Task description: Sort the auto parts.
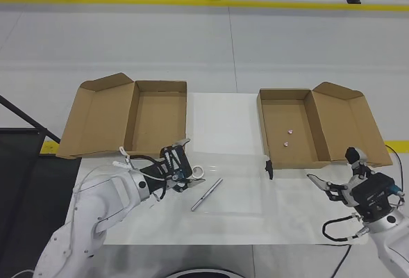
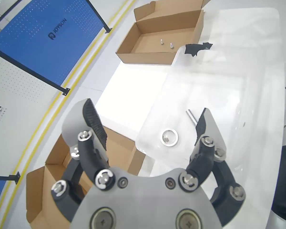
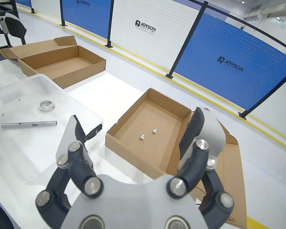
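Ring [image 1: 198, 170] and rod [image 1: 207, 194] beside left pincer [image 1: 185, 167]; 2 bolts [image 1: 289, 129] in right box [image 1: 287, 111].

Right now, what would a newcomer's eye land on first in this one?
Two open cardboard boxes stand at the far edge of the table: the left box is bare, and the right box holds two small bolts. Nearer the robot, a metal rod and a metal ring lie on a clear tray. The left pincer is open close by the ring.
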